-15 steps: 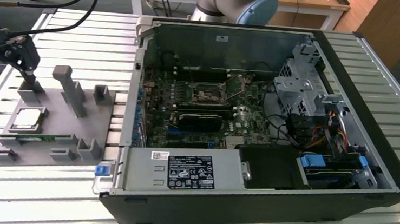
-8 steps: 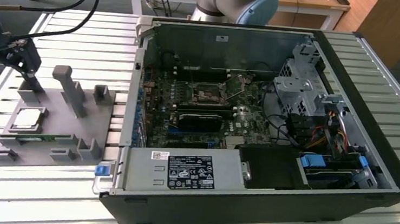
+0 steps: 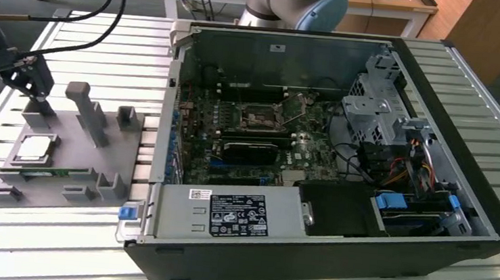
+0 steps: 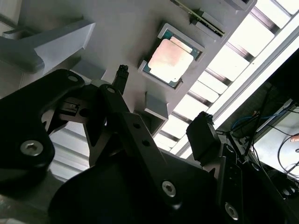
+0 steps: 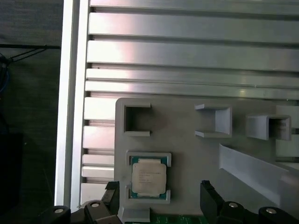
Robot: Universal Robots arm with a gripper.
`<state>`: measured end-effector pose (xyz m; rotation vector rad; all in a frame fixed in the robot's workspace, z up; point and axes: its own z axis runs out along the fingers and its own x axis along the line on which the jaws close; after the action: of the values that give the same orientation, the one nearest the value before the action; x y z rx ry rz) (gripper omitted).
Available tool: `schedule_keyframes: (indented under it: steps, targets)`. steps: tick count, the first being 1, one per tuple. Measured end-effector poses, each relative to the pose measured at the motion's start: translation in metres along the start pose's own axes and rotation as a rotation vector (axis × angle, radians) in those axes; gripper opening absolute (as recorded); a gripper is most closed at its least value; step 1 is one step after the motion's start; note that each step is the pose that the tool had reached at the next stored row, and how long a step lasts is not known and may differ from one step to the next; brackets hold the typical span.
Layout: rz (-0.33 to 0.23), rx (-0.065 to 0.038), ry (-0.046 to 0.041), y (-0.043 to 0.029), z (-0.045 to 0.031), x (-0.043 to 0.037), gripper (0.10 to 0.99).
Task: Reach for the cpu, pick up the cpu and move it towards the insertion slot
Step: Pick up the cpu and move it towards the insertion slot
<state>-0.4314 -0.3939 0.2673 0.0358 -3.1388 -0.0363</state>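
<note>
The cpu [image 5: 148, 176] is seated in its grey holder [image 5: 187, 149], at eight o'clock from the insertion slot [image 3: 259, 119] in the exterior view. The end effector [image 5: 159, 189] is held released near it, so nothing is grasped and the pickup is not yet done.

1 cpu [image 3: 36, 149], 1 insertion slot [image 3: 258, 118], 1 grey tray [image 3: 71, 160], 1 computer case [image 3: 312, 264]

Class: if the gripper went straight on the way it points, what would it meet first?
Probably the cpu in the grey fixture: the open gripper points down at it, fingers either side in the first wrist view. Depth is unclear.
</note>
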Motion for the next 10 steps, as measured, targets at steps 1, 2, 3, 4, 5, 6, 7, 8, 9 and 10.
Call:
schedule_keyframes:
  steps: [1, 2, 3, 4, 5, 6, 7, 8, 9, 10]
  targets:
    - [0.000, 0.000, 0.0000, -0.0001, 0.0013, 0.0000, 0.776]
    - [0.000, 0.000, -0.0001, -0.0004, 0.0025, 0.0000, 0.776]
    - [0.000, 0.000, 0.0000, -0.0010, 0.0036, 0.0000, 0.776]
    - [0.000, 0.000, 0.0000, -0.0018, 0.0051, 0.0000, 0.776]
    - [0.000, 0.000, 0.0002, -0.0026, 0.0066, 0.0001, 0.776]
    - [0.000, 0.000, 0.0000, -0.0037, 0.0083, 0.0001, 0.776]
    - [0.000, 0.000, 0.0000, -0.0049, 0.0101, 0.0001, 0.776]
    - [0.000, 0.000, 0.0000, -0.0058, 0.0119, 0.0001, 0.776]
    - [0.000, 0.000, -0.0002, -0.0062, 0.0138, 0.0001, 0.776]
    - [0.000, 0.000, -0.0001, -0.0066, 0.0155, 0.0002, 0.776]
